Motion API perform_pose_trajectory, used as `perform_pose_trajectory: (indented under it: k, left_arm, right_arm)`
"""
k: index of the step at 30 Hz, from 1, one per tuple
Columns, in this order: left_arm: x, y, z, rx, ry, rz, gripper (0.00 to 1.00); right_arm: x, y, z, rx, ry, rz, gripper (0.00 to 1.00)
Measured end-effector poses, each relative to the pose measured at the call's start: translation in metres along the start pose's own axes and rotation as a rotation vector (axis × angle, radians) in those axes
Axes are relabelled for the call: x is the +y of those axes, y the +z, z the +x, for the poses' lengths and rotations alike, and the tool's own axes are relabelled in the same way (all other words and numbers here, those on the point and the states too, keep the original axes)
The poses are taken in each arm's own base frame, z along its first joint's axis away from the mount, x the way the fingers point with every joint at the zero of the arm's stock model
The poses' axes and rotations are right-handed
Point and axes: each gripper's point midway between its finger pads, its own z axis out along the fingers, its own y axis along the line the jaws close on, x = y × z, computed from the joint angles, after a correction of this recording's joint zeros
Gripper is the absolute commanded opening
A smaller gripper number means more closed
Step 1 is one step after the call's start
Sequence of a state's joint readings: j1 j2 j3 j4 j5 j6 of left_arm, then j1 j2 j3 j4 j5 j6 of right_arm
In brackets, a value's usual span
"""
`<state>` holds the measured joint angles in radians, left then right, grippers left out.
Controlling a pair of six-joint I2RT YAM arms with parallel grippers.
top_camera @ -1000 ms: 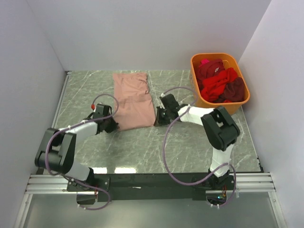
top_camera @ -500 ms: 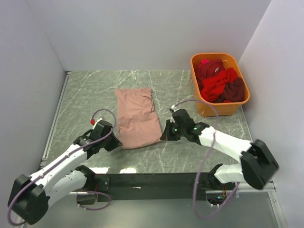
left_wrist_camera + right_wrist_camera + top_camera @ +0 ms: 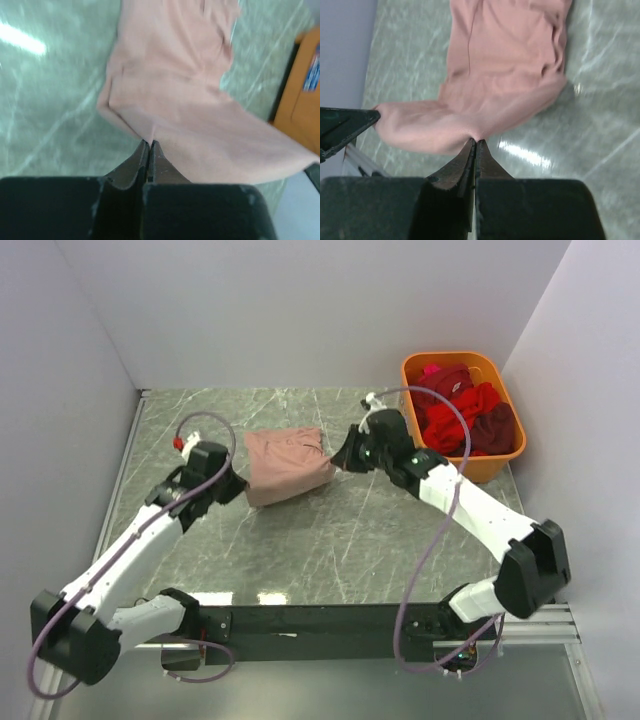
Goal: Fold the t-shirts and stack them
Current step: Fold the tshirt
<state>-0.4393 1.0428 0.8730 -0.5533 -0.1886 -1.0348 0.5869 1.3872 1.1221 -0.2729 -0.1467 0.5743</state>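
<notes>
**A:** Top external: why is the salmon-pink t-shirt (image 3: 288,465) bunched up mid-table?

**B:** Both arms hold it. The left gripper (image 3: 228,485) pinches its left corner and the right gripper (image 3: 342,458) its right one, jaws closed tight on cloth. I'd judge they mean to lay the near hem over the far half as a fold.

**A:** Room to move?

**B:** Bare table (image 3: 330,540) all round. The orange basket (image 3: 455,356), holding the red, maroon and magenta t-shirts (image 3: 465,415), sits near the right gripper in the far right corner.

**A:** Left wrist?

**B:** Jaws clamped on a fold of pink fabric, the lifted edge stretched rightward, with the basket wall beyond.

**A:** Right wrist?

**B:** The same pinch. Cloth sags between the two grips, and the rest lies on the table.
</notes>
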Motion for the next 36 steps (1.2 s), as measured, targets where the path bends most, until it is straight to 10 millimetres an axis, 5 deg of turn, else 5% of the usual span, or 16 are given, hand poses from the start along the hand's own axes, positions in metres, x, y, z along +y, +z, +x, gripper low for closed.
perform_pose_trajectory:
  k: [9, 19, 26, 33, 34, 36]
  left_arm:
    - [-0.015, 0.044, -0.063, -0.102, 0.007, -0.060, 0.01]
    - [-0.043, 0.102, -0.115, -0.157, 0.048, -0.064, 0.01]
    - [-0.049, 0.142, -0.137, -0.160, 0.077, -0.078, 0.01]
    - [-0.044, 0.199, -0.145, -0.139, 0.143, -0.041, 0.01]
    - [-0.043, 0.209, -0.144, -0.129, 0.151, -0.036, 0.01]
    - [-0.041, 0.234, -0.143, -0.105, 0.166, -0.030, 0.13]
  right_arm:
    - [-0.004, 0.048, -0.056, -0.021, -0.008, 0.029, 0.00]
    - [-0.032, 0.091, -0.086, -0.014, 0.029, 0.071, 0.00]
    - [-0.045, 0.123, -0.109, -0.011, 0.041, 0.059, 0.00]
    - [-0.076, 0.176, -0.115, 0.016, 0.045, 0.061, 0.00]
    - [-0.080, 0.182, -0.117, 0.015, 0.048, 0.061, 0.01]
    - [-0.093, 0.201, -0.119, 0.027, 0.063, 0.066, 0.25]
